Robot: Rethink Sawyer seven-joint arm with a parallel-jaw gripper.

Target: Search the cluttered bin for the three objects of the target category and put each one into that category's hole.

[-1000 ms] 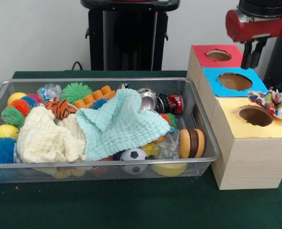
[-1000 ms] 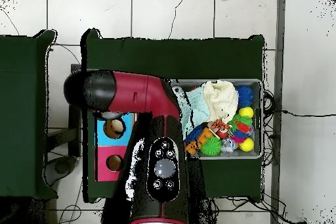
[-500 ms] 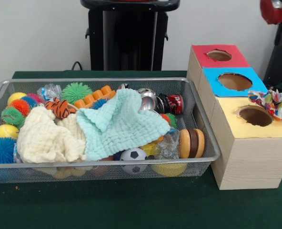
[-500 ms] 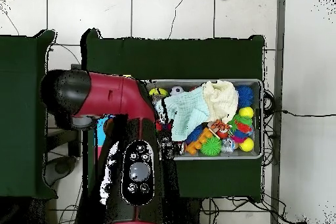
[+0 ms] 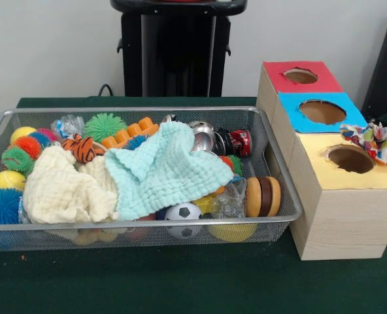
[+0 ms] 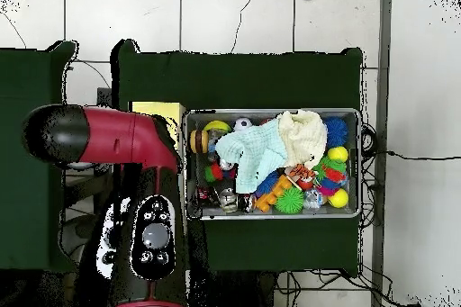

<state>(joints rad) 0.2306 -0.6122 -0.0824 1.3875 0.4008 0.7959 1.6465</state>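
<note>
A wire bin (image 5: pixel 148 224) holds a mint cloth (image 5: pixel 167 170) and a cream cloth (image 5: pixel 63 190) lying over a heap of toys. Around them show a soccer ball (image 5: pixel 183 212), a red can (image 5: pixel 240 140), a wooden disc toy (image 5: pixel 263 196), a tiger toy (image 5: pixel 84 149) and spiky balls (image 5: pixel 104 124). Right of the bin stands a wooden box with a red hole (image 5: pixel 301 76), a blue hole (image 5: pixel 322 112) and a yellow hole (image 5: pixel 350 159). A patterned fabric piece (image 5: pixel 375 140) rests by the yellow hole. In the overhead view the arm (image 6: pixel 117 137) lies over the box; its gripper is hidden.
Yellow balls (image 5: pixel 6 180) and a blue spiky ball (image 5: pixel 0 206) crowd the bin's left end. In the overhead view only the box's yellow end (image 6: pixel 158 110) shows past the arm, beside the bin (image 6: pixel 270 216). A green cloth (image 5: pixel 180 281) covers the table.
The arm has swung away from the box's holes and left the front view altogether. In the overhead view it has moved left, uncovering the bin's whole left end.
</note>
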